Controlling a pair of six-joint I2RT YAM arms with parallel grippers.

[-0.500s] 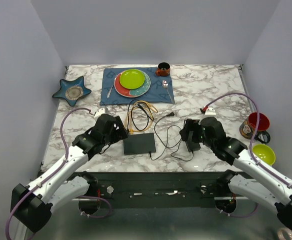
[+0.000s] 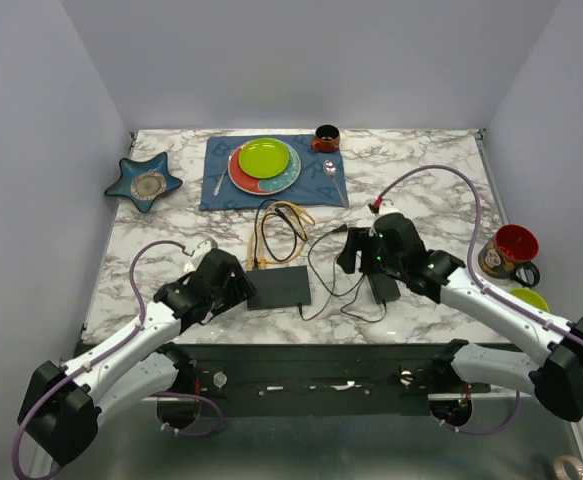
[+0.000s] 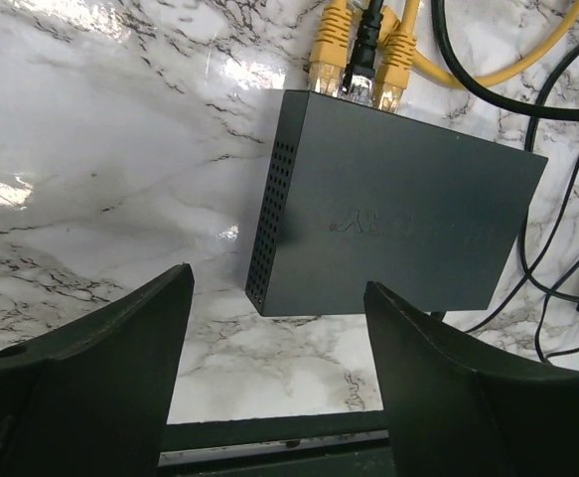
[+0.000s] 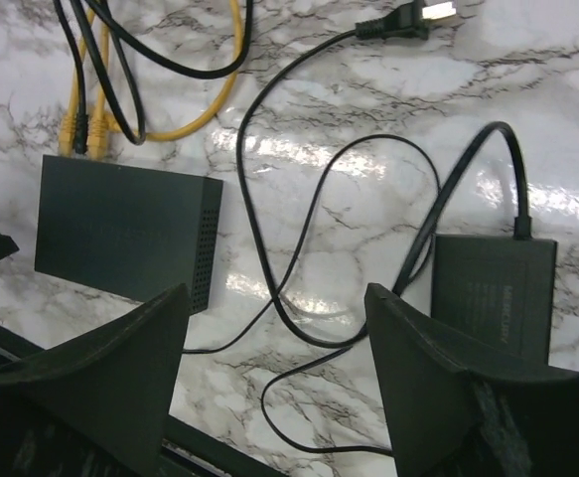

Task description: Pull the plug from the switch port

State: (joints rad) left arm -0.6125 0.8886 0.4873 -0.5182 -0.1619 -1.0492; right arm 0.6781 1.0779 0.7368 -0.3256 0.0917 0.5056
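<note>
The switch (image 2: pixel 279 287) is a flat black box lying near the table's front edge. Two yellow plugs (image 3: pixel 329 58) and a black plug (image 3: pixel 361 72) sit in the sockets on its far edge. My left gripper (image 2: pixel 233 283) is open and empty just left of the switch; in the left wrist view (image 3: pixel 277 288) its jaws frame the switch's (image 3: pixel 398 209) near left corner. My right gripper (image 2: pixel 356 255) is open and empty, hovering right of the switch (image 4: pixel 120 238); in the right wrist view (image 4: pixel 277 293) it is above loose black cord.
A black power brick (image 2: pixel 384 287) with a thin cord and a loose wall plug (image 4: pixel 398 25) lies right of the switch. A yellow cable loop (image 2: pixel 281 225) lies behind it. A green plate (image 2: pixel 263 158), brown mug (image 2: pixel 326 138), star dish (image 2: pixel 144 182), red mug (image 2: pixel 511 248) and green bowl (image 2: pixel 527 298) stand around.
My left gripper has moved nearer and down to the switch's left side. My right gripper has swung left and a little farther back, off the power brick toward the switch.
</note>
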